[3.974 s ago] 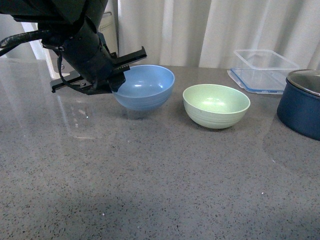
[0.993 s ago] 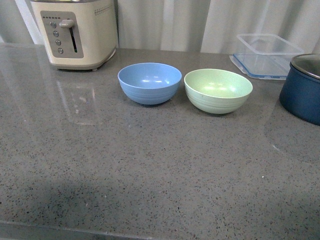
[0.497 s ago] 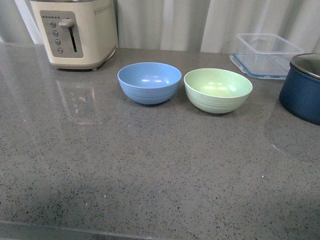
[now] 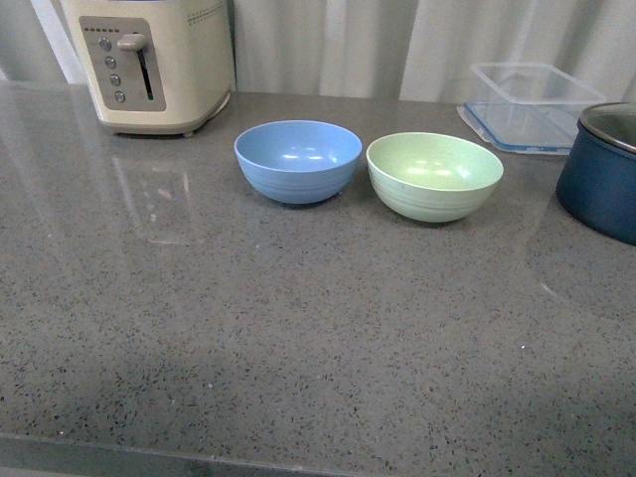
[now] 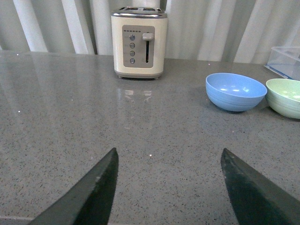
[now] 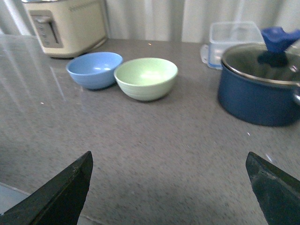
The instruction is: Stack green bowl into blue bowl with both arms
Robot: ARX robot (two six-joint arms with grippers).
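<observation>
Left gripper point(image 5: 168, 152): seen only in the left wrist view, held low over the near edge of the tabletop toward its left side. The fingers are spread wide and nothing is held between them.
Right gripper point(image 6: 168, 154): seen only in the right wrist view, held over the near edge toward the right side. It is likewise spread wide and nothing is gripped.
Tabletop point(image 4: 298, 348): grey speckled stone. Its near half is bare in the front view, where neither arm is seen.
Blue bowl point(image 4: 298, 161): set upright past the middle of the tabletop, slightly left of centre, with nothing in it.
Green bowl point(image 4: 434, 176): set upright just beside the blue bowl, on its right. Whether the rims touch cannot be told.
Pot point(image 4: 599, 194): dark blue and lidded, at the right edge, near the green bowl but apart from it.
Toaster point(image 4: 149, 60): toward the far left corner, behind the blue bowl.
Container point(image 4: 532, 104): clear plastic, at the far edge toward the right.
Done so far: the bowls are placed side by side, and nothing is stacked.
Left to do: the green bowl is yet to be grasped, lifted, carried over and lowered into the blue bowl.
Changed since four seconds ago: the left arm, then at the blue bowl's left rim and hiding the toaster, has been withdrawn from the front view. The gap between the bowls has nearly been closed. Over the last second the bowls have not been moved.
</observation>
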